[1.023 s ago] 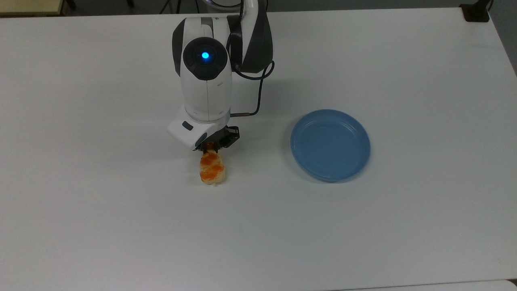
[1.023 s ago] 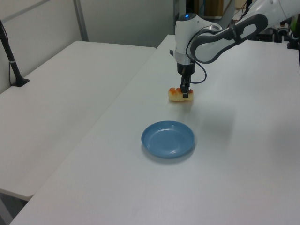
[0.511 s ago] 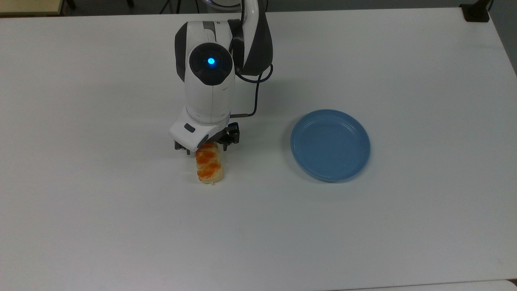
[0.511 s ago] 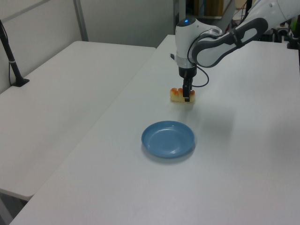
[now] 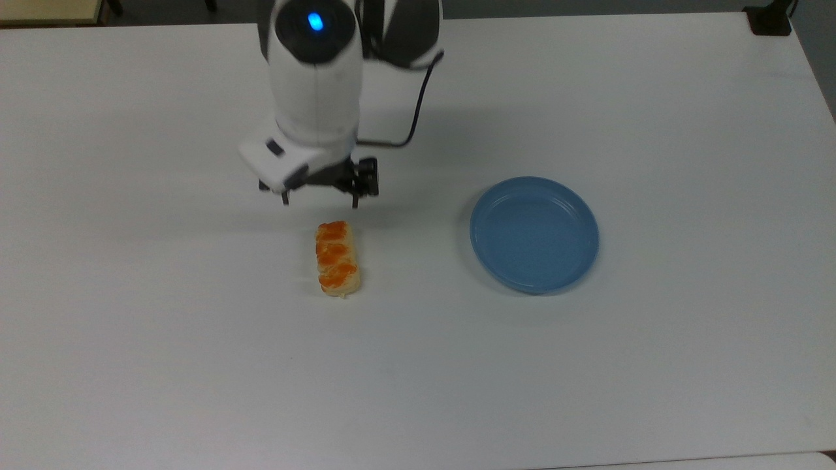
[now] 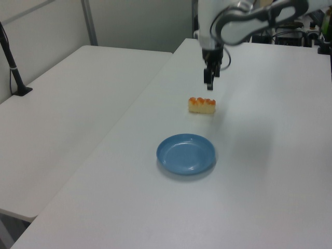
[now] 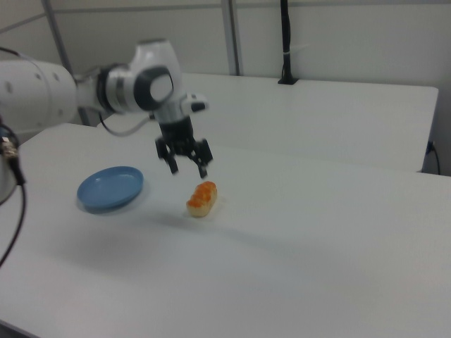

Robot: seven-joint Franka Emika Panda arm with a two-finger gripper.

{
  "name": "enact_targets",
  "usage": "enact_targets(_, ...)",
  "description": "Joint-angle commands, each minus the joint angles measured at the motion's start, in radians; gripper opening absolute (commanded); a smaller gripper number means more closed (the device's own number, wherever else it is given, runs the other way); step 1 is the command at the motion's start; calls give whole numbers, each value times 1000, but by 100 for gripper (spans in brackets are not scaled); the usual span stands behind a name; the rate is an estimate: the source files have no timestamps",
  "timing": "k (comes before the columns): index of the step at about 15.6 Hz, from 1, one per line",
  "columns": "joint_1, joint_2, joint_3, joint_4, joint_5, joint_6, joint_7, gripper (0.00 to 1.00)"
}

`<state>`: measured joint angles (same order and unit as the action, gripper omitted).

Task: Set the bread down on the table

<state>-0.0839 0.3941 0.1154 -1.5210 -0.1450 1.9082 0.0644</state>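
The bread (image 5: 337, 258) lies flat on the table (image 5: 196, 365) near its middle, apart from the blue plate (image 5: 533, 234). The hand (image 5: 319, 198) hangs above it, fingers spread, gripping nothing.

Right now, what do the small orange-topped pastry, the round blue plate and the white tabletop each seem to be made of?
The small orange-topped pastry: baked dough or a foam replica, pale tan sides, glossy orange bumps; can't tell which. The round blue plate: likely plastic, uniform colour, soft sheen, raised rim. The white tabletop: smooth matte laminate, probably, without grain or glare.
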Motion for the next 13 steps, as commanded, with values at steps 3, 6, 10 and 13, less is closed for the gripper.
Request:
enact_targets(3,-53,-297,-43,-44,173,-230,14,100)
enact_targets(6,-40,-401,-80,-73,174,-264,8,100)
enact_targets(10,120,-468,-228,-99,173,-255,-1,100)
enact_targets(13,148,-466,-281,-111,173,-241,-90,100)
